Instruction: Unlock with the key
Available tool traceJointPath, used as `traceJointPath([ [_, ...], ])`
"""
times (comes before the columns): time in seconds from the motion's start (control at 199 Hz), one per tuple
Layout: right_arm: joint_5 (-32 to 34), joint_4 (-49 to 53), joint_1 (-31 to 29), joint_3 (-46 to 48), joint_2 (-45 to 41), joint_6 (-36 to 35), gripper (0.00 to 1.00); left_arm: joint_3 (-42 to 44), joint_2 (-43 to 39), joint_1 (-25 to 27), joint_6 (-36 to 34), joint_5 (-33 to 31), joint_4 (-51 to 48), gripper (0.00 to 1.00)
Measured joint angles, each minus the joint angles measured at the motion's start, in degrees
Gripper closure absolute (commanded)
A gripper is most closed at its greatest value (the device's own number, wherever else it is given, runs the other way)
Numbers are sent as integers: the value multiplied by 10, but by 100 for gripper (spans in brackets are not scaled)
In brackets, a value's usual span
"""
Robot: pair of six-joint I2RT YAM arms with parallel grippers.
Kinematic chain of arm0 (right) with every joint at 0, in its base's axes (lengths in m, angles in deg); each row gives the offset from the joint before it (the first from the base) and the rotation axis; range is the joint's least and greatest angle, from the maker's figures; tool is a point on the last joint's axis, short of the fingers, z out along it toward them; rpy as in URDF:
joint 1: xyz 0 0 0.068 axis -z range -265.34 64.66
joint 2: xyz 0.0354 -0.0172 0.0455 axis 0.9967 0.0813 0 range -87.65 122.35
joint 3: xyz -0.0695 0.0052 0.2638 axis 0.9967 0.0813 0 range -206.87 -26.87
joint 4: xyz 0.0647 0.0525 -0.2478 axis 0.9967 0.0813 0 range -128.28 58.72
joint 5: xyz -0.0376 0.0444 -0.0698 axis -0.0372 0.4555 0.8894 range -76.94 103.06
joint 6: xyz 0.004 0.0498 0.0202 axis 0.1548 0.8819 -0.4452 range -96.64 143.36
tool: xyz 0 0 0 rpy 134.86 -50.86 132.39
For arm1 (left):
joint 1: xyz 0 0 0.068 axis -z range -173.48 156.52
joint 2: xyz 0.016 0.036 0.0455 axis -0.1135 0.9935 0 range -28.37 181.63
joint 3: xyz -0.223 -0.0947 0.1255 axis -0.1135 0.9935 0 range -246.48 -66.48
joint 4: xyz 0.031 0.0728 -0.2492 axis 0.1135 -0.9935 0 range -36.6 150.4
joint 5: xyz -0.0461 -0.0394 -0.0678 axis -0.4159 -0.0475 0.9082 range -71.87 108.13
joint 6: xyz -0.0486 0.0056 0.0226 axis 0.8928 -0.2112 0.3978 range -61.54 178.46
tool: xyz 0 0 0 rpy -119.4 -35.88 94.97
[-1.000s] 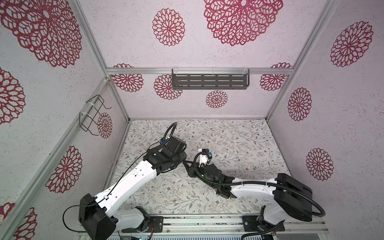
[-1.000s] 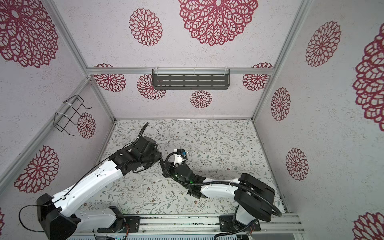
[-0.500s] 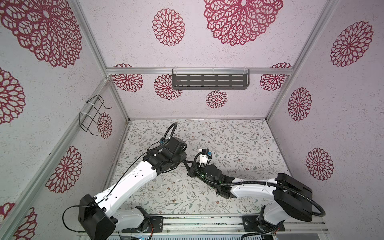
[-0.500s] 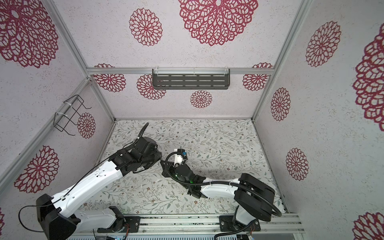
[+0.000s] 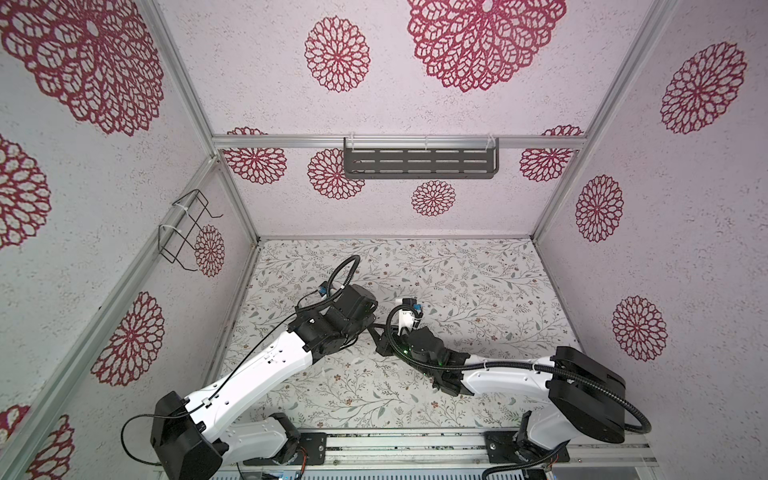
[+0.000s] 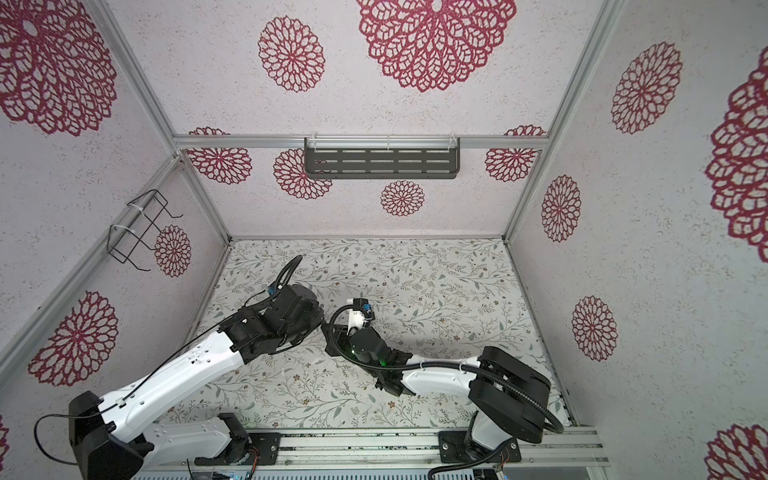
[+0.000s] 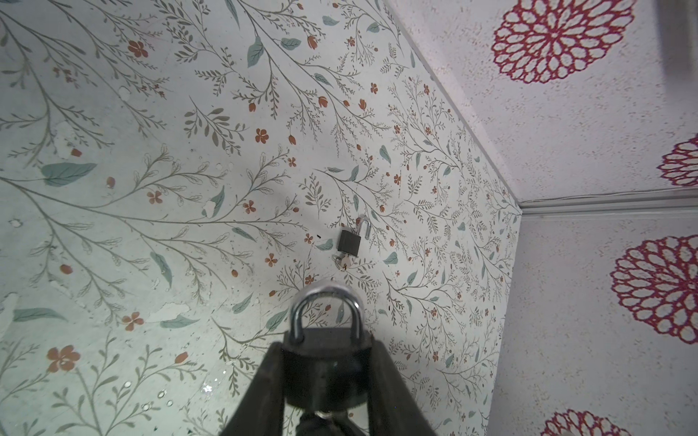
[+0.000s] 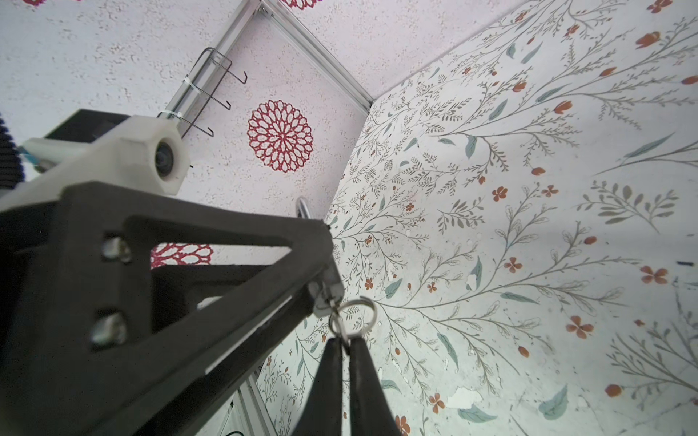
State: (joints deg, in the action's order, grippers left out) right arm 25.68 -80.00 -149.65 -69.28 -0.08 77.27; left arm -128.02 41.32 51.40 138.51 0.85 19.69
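Note:
A black padlock (image 7: 325, 362) with a silver shackle (image 7: 325, 307), which stands closed, is clamped between the two fingers of my left gripper (image 7: 325, 343). The key (image 8: 324, 298) sticks out of the padlock's underside, with a ring (image 8: 363, 313) through its head. My right gripper (image 8: 343, 339) is just below, shut on the thin metal of that ring. In both top views the grippers meet tip to tip over the floral table, left gripper (image 5: 374, 326) against right gripper (image 5: 381, 338), and they hide the padlock and key.
A second small black padlock (image 7: 348, 241) lies farther off on the floral table (image 7: 151, 188), its shackle open and a key (image 7: 341, 263) at its base. A grey shelf (image 5: 419, 163) hangs on the back wall, a wire rack (image 5: 185, 232) on the left wall.

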Motion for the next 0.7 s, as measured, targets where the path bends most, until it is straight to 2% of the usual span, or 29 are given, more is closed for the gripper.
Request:
traceJointPath([
  [0.301, -8, -8, 2, 0, 0, -4, 81, 0, -14, 5, -1, 14, 10, 100],
  [0.703, 9, -17, 6, 0, -28, -18, 81, -1, -27, -22, -12, 30, 3, 100],
])
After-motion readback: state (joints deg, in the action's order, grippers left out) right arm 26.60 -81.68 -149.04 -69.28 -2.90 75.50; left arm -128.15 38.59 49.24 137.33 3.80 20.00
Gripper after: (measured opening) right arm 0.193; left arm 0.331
